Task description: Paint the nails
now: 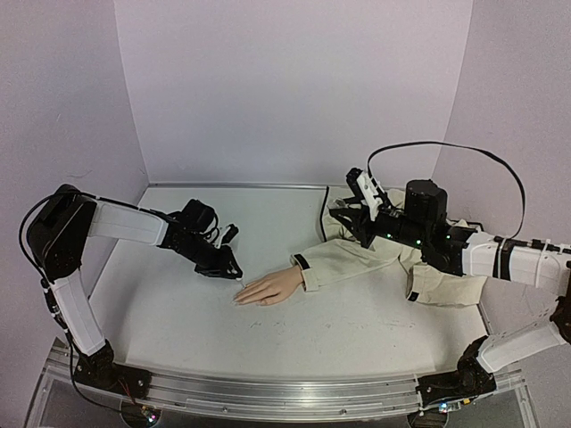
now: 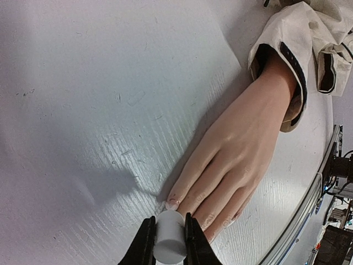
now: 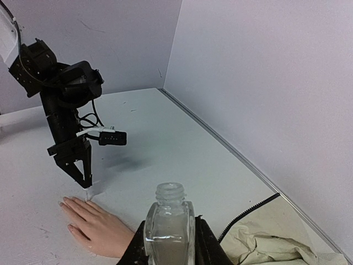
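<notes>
L: my left end effector (image 2: 169,231) clamps a white cap (image 2: 170,249) beside the nails (image 2: 172,204) | R: right end effector (image 3: 169,245) grips clear bottle (image 3: 169,218)

Illumination is bright, diffuse and even in all three views, with a faint lilac cast on the walls (image 1: 294,89). No shadow has a hard edge. In the top view, the hand (image 1: 272,288) casts only a thin, soft shadow on the desk (image 1: 375,312), and the rail (image 1: 268,390) at the bottom bows from lens distortion. In the left wrist view, the upper desk area is nearly washed out, a broad soft shadow lies at lower left, and the cap (image 2: 170,243) next to the lens is blurred. In the right wrist view, the bottle (image 3: 168,232) is slightly soft; the background is sharp.
</notes>
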